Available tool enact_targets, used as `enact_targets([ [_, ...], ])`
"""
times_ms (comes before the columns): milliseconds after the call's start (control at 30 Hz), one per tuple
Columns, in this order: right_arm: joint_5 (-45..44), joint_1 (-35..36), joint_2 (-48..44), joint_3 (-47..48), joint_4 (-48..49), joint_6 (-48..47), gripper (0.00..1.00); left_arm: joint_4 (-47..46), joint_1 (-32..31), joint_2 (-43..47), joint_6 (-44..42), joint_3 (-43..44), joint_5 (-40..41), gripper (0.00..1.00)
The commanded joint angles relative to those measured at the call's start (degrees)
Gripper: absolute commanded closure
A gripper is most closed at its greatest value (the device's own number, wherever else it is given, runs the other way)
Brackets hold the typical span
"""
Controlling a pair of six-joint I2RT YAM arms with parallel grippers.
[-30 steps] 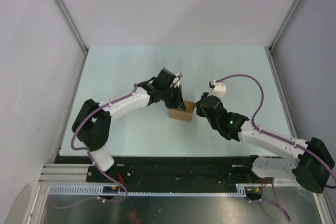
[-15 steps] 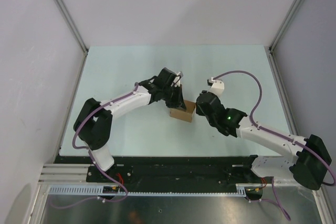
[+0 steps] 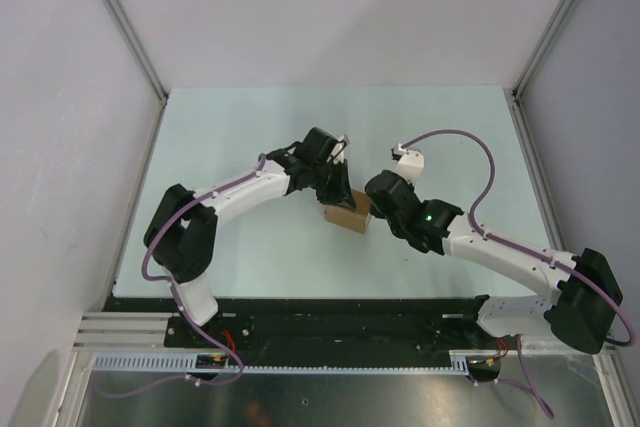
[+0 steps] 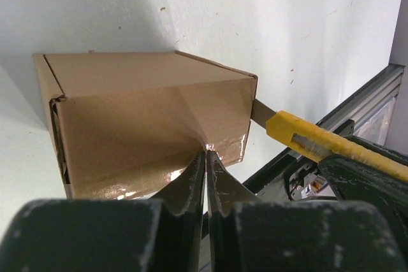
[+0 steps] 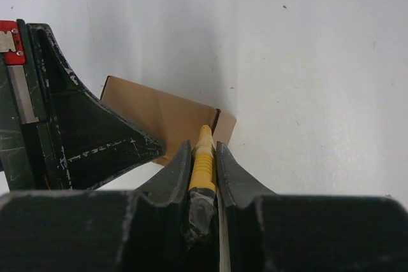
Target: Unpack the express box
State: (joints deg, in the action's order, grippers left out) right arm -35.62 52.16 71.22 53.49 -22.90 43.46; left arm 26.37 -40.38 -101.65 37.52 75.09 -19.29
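Observation:
The express box (image 3: 346, 213), small and plain brown, sits closed on the table between both arms. It fills the left wrist view (image 4: 146, 119) and lies ahead in the right wrist view (image 5: 162, 118). My left gripper (image 4: 205, 153) is shut, its tips pressed on the box's near face; from above it (image 3: 338, 190) sits over the box's far side. My right gripper (image 5: 203, 151) is shut on the yellow-and-black utility knife (image 5: 202, 160). The knife's blade (image 4: 261, 111) meets the box's right edge, and its yellow body (image 4: 319, 141) extends right.
The pale green table (image 3: 240, 137) is bordered by white walls and a black rail (image 3: 330, 312) at the near edge. A white camera mount (image 3: 411, 159) on the right arm sits behind and to the right of the box.
My right arm has held the knife nearly still beside the box. The left gripper and the box have stayed nearly still.

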Motion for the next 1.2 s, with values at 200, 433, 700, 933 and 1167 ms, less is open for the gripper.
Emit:
enact_targets([
  [200,6.78,1.54,2.96,2.93,9.97,-7.50,1.00,3.51,2.76,1.18,-5.34,4.09,5.05,0.76],
  [433,15.82,-1.18,4.27,0.66,17.96,-18.14,1.00,3.51,11.45,2.86,-7.63,5.86,5.66,0.58],
  [700,23.74,-5.14,7.00,-0.32,26.14,-25.35,1.00,3.60,13.13,7.24,-15.54,2.18,9.44,0.49],
  [933,25.68,-5.32,9.11,-0.32,27.11,-24.92,1.00,3.69,15.24,16.47,-15.72,-7.93,8.74,0.28],
  [1167,25.68,-5.32,9.38,-0.32,27.47,-24.74,1.00,3.78,15.24,20.96,-15.20,-16.81,4.44,0.16],
])
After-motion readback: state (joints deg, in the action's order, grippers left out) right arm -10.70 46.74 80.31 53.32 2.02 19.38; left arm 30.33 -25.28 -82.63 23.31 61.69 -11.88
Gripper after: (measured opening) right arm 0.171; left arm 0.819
